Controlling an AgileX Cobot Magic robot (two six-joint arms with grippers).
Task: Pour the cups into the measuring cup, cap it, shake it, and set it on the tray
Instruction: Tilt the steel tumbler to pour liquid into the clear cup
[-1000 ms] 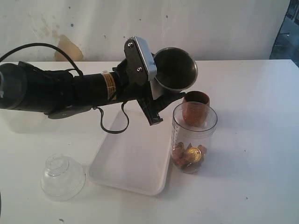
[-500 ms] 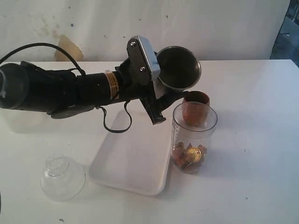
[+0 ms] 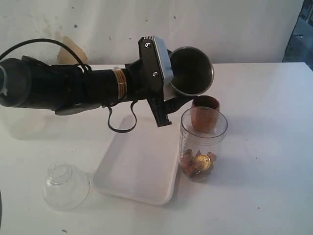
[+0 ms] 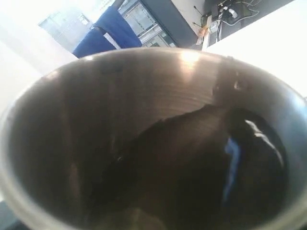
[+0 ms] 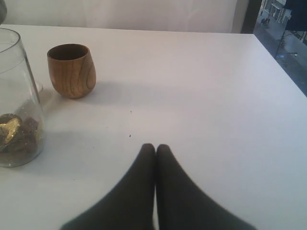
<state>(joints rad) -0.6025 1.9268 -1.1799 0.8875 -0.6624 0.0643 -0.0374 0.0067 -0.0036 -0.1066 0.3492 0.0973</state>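
Progress check. The clear domed plastic lid (image 3: 65, 186) sits on the white table (image 3: 264, 186), well below and behind the left gripper (image 3: 171, 90), so nothing's capped yet. The flat white rectangular tray (image 3: 137, 171) lies under that gripper with nothing on it.

The tall clear plastic measuring cup with printed marks (image 3: 203, 142) stands just below and ahead of the gripper. It has a small heap of gold and brown wrapped pieces (image 3: 197, 163) in the bottom. I'd say the first pour is basically done. The left wrist view looks into the tapered brushed-steel tumbler (image 3: 191, 71) and it seems to still hold something, though it's dark in there so I wouldn't swear to it.

The small rounded dark-brown wooden cup (image 3: 205, 105) stands upright just beyond the measuring cup. The tumbler's left to pour, plus cap, shake and tray.

Pose: the left arm reaches out roughly level. Its wrist is rolled so the tumbler lies on its side above the measuring cup's rim, with the jaws spread wide and clamped around it.

The right gripper (image 5: 155, 158) hangs low over the table, pressed together and holding nothing. Both cups are well ahead of it.
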